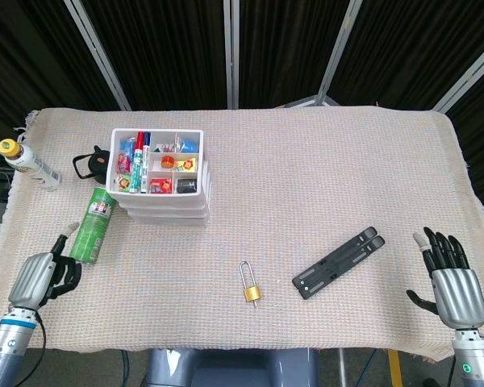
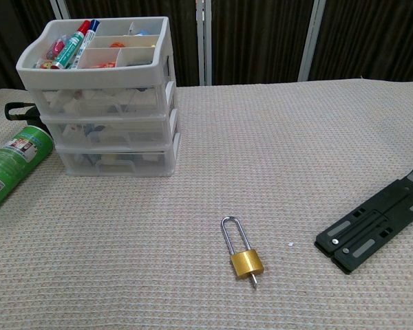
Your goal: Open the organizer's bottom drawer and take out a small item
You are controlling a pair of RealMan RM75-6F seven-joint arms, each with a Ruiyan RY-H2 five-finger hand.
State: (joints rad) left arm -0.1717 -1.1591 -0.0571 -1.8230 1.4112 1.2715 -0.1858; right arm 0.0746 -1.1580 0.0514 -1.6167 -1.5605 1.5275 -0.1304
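Observation:
The white three-drawer organizer [image 1: 161,181] stands at the left of the table, its top tray holding markers and small items. In the chest view all drawers of the organizer [image 2: 110,103] are closed, and the bottom drawer [image 2: 117,159] shows a handle and small items through its clear front. My left hand [image 1: 44,274] is over the table's front left corner, turned sideways, holding nothing, well short of the organizer. At the front right edge, my right hand [image 1: 450,278] is open with fingers spread. Neither hand shows in the chest view.
A green spray can [image 1: 93,226] lies between my left hand and the organizer. A bottle [image 1: 28,164] and a black strap [image 1: 93,165] sit at the far left. A brass padlock [image 1: 250,284] and a black folding bracket [image 1: 339,262] lie front centre and right.

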